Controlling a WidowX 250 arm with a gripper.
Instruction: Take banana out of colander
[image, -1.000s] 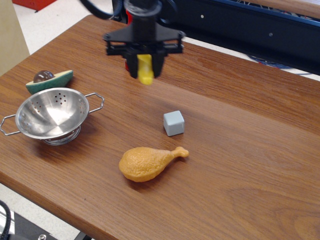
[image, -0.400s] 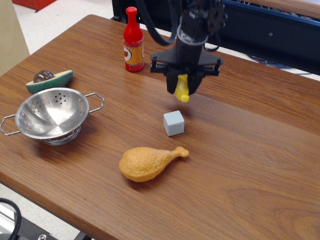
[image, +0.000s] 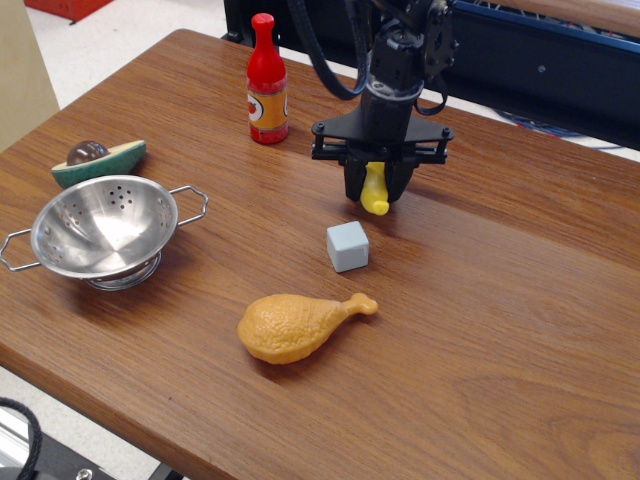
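Banana (image: 374, 191) between the fingers (image: 355, 186)

Claw (image: 377, 192) pointing straight down, fingers apparently clamped, arm rising behind.

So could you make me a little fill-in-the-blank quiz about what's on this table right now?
1. The tool is shut on the yellow ____.
2. The colander holds ____.
3. The grey cube lies between the tool and the orange ____.
4. Behind the colander lies half an ____.

Missing words: banana; nothing; drumstick; avocado
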